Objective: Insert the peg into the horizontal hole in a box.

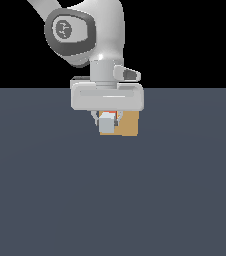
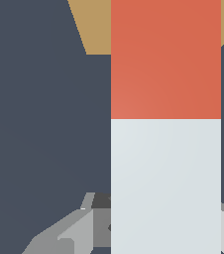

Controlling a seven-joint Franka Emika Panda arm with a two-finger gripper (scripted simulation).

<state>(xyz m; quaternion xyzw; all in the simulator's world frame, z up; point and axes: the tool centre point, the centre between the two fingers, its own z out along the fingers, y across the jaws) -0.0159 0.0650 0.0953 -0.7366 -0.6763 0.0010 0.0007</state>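
My gripper (image 1: 107, 119) is shut on the peg (image 1: 106, 124), holding it level above the dark floor. In the exterior view the peg's white end faces the camera and a sliver of its red-orange part shows behind the fingers. In the wrist view the peg (image 2: 166, 124) spans the frame from top to bottom, right of centre, white half near the fingers (image 2: 79, 228), red-orange half reaching toward the tan box (image 2: 95, 25). The box (image 1: 129, 124) sits just to the exterior view's right of the peg and behind it. The hole is hidden by the peg and gripper.
A plain dark grey floor (image 1: 113, 200) spreads all around the box. Nothing else stands on it.
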